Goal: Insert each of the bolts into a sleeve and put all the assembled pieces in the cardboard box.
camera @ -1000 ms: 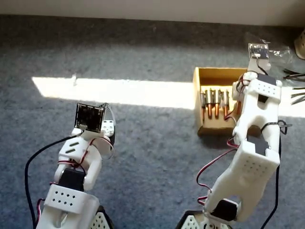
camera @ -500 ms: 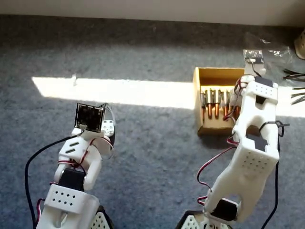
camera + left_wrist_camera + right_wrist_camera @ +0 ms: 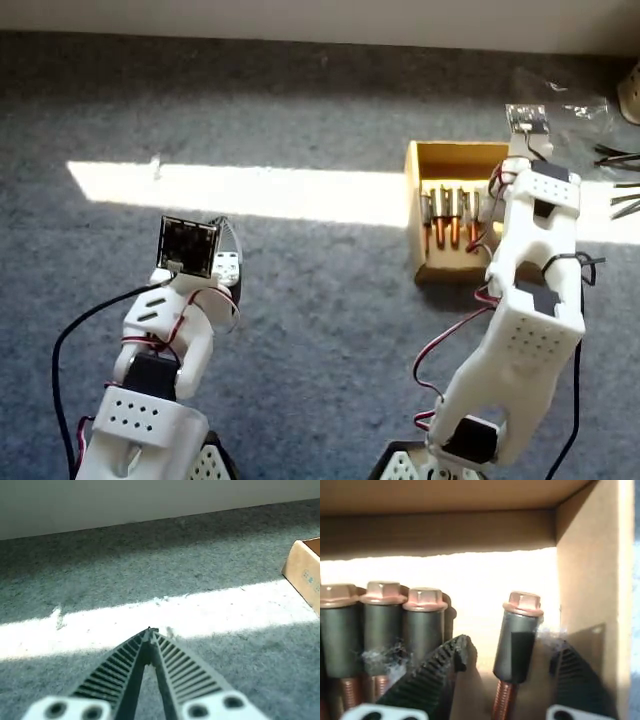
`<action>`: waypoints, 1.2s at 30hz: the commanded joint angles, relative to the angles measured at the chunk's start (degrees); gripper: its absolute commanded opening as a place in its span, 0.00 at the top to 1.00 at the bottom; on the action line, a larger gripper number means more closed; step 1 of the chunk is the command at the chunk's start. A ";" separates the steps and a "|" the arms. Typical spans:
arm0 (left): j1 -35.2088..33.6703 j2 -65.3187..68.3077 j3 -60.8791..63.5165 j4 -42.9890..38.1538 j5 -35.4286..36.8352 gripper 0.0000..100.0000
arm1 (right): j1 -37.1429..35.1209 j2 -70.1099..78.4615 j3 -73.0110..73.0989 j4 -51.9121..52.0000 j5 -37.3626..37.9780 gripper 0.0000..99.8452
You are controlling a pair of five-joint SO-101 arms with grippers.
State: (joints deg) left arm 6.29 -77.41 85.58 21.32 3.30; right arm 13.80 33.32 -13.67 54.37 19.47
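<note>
Right wrist view: tool (image 3: 514, 651) wide around bolt (image 3: 522, 606)

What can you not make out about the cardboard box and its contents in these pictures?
High view: the right arm covers the right side of the cardboard box; the count of assembled pieces is uncertain.
Right wrist view: the picture edge and right hand hide the pieces' lower ends.
Left wrist view: the edge cuts off the cardboard box.
</note>
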 commanded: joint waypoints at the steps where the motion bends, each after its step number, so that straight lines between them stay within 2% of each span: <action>1: -0.40 -0.57 -0.22 -1.93 -0.44 0.99 | 0.40 -1.27 -3.21 0.22 0.70 0.74; 9: -0.66 -0.57 3.56 -9.93 -0.35 0.99 | -1.71 -9.71 -4.18 5.23 0.26 0.74; 13: -0.75 -0.57 3.47 -10.11 -0.44 0.99 | -3.21 -17.10 -3.74 6.81 0.26 0.74; 18: -1.27 -0.57 2.95 -10.11 -0.44 0.99 | -6.37 -25.98 -3.74 14.02 -3.08 0.74; 28: -7.87 -0.57 0.66 -10.02 0.00 0.99 | -15.96 -42.95 -3.56 24.40 -5.36 0.75; 33: -12.00 -0.13 -3.74 -4.57 0.18 0.99 | -21.49 -50.59 -3.56 28.53 -5.36 0.87; 36: -14.99 -0.13 -5.49 -2.29 3.43 0.99 | -23.69 -54.11 -3.56 30.81 -5.36 0.92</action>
State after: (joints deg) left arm -5.93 -77.32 84.53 17.36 4.53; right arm -7.65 -16.09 -14.81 83.30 14.73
